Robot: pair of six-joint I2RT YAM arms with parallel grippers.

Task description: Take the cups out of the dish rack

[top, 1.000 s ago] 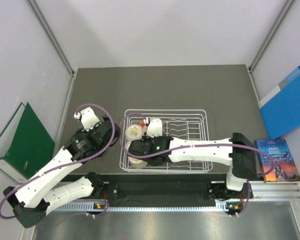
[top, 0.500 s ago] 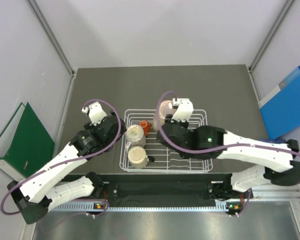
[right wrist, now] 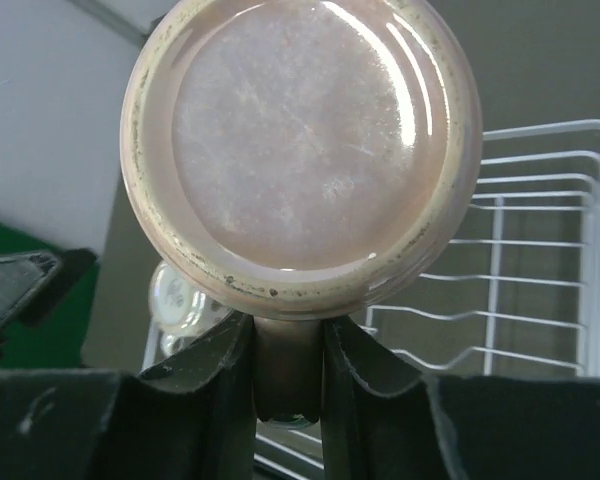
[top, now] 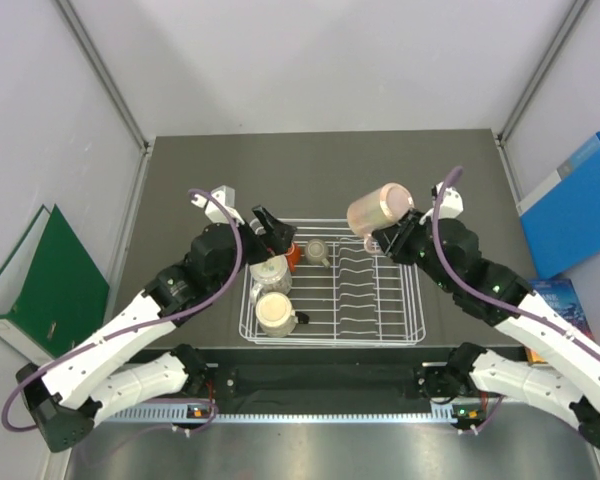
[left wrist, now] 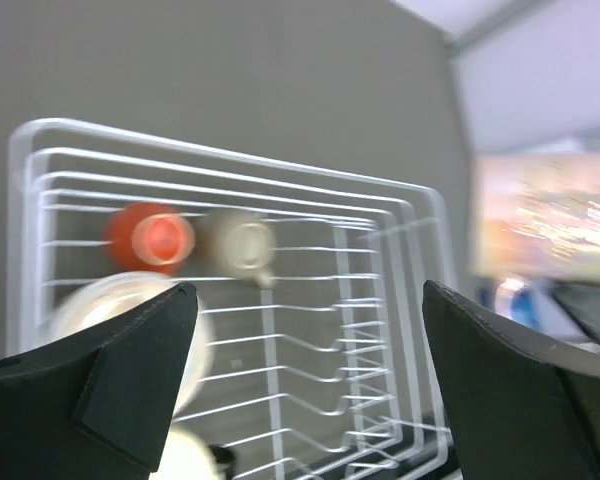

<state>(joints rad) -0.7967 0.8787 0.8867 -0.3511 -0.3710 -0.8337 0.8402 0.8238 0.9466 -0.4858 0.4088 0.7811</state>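
I am gripping the pinkish-beige mug (top: 380,208) in the right pincer (right wrist: 290,372) above the dish rack's (top: 413,290) far right corner; the left pincer (left wrist: 308,300) is gaping over its left end, the cups (top: 273,312) there blurring in its wrist view.

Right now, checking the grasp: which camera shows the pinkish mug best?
Right wrist: the pinkish mug fills the frame end-on, handle pinched in the right claw. Top external shows it small above the dish rack's far edge. Left wrist: maybe a blur.
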